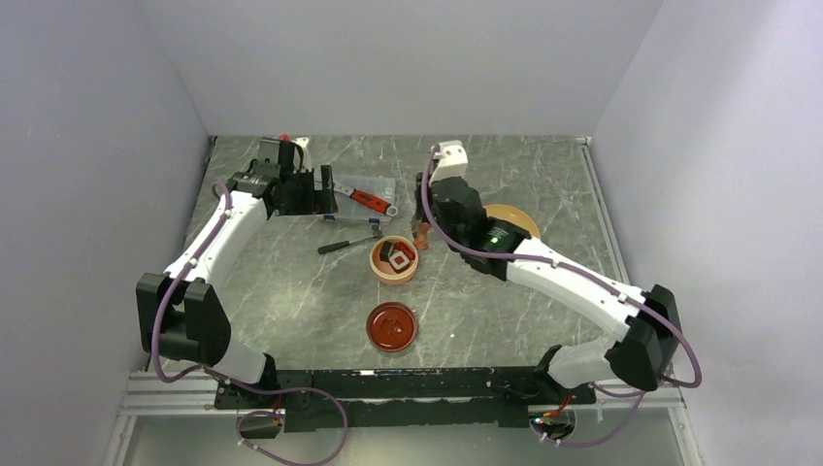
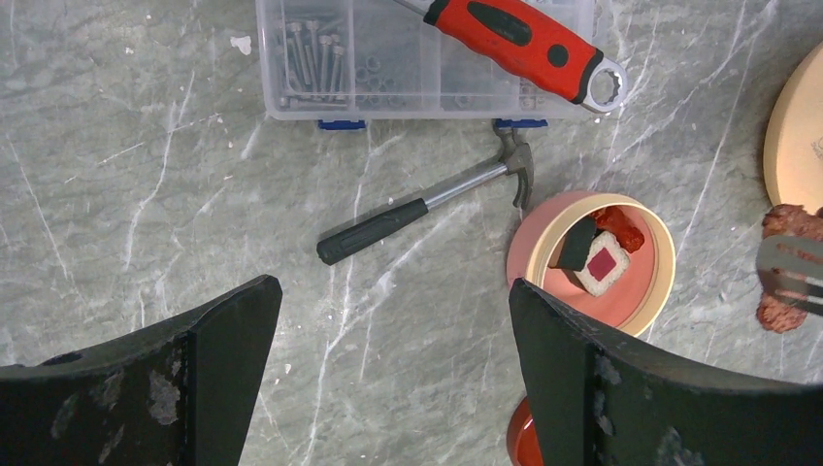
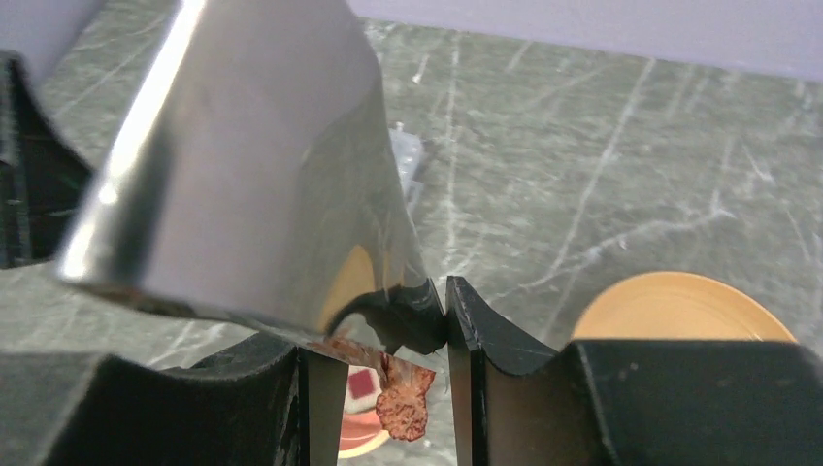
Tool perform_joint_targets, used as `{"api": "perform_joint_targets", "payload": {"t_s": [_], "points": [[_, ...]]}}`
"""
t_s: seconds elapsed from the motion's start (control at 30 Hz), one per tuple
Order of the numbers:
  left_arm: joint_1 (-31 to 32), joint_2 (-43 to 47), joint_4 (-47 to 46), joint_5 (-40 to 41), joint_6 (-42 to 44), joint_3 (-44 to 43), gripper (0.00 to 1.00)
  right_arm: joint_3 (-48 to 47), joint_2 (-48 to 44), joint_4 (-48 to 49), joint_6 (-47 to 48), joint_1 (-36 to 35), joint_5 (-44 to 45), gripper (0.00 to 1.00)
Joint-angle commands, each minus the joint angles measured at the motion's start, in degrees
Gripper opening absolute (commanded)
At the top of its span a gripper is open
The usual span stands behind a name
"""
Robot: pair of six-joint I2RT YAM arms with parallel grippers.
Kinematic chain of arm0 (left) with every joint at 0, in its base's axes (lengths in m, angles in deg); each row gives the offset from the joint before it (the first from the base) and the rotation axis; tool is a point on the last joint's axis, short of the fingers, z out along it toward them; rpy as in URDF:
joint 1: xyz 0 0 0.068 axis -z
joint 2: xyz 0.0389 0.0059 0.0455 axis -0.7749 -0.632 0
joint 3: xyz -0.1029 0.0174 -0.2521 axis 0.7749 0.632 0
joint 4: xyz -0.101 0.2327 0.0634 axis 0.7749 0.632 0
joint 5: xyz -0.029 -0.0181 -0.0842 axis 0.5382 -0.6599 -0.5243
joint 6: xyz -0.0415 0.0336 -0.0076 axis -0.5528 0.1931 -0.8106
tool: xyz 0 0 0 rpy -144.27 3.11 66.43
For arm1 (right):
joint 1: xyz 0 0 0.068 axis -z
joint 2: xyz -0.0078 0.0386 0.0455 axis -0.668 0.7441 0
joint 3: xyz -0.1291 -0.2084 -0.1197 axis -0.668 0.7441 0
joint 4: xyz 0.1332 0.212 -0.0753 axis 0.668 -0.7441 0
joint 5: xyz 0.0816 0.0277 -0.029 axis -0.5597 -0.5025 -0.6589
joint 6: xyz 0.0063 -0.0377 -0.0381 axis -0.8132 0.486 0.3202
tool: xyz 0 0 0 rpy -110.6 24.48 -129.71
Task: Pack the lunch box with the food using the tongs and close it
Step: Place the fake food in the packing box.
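Top external view showed the lunch box (image 1: 393, 260) at the centre of the counter (image 1: 291, 291), roll (image 2: 602, 264) and red pieces (image 2: 621, 228) inside, its lid (image 1: 391, 326) at 6 o'clock. At its 2 o'clock the right hand (image 3: 383, 340) pinched the tongs (image 3: 252, 175), which gripped a brown piece (image 3: 403, 408). Left hand (image 2: 393, 291) hung spread at 10 o'clock.

No text, label or number can be read.
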Motion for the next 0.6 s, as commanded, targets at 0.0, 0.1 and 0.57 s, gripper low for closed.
{"api": "perform_joint_targets", "payload": {"t_s": [0.0, 0.1, 0.57], "points": [[-0.26, 0.69, -0.87, 0.08, 0.21, -1.1, 0.94, -5.7, 4.29, 2.11, -1.06, -3.25, 3.04, 0.28], [-0.26, 0.81, -0.88, 0.09, 0.27, -1.04, 0.93, -7.17, 7.34, 2.28, -1.81, -5.49, 6.05, 0.27], [-0.26, 1.58, -0.96, -0.05, 0.33, -1.14, 0.94, -7.71, 16.18, 8.08, -3.42, -11.4, 16.92, 0.26]]}}
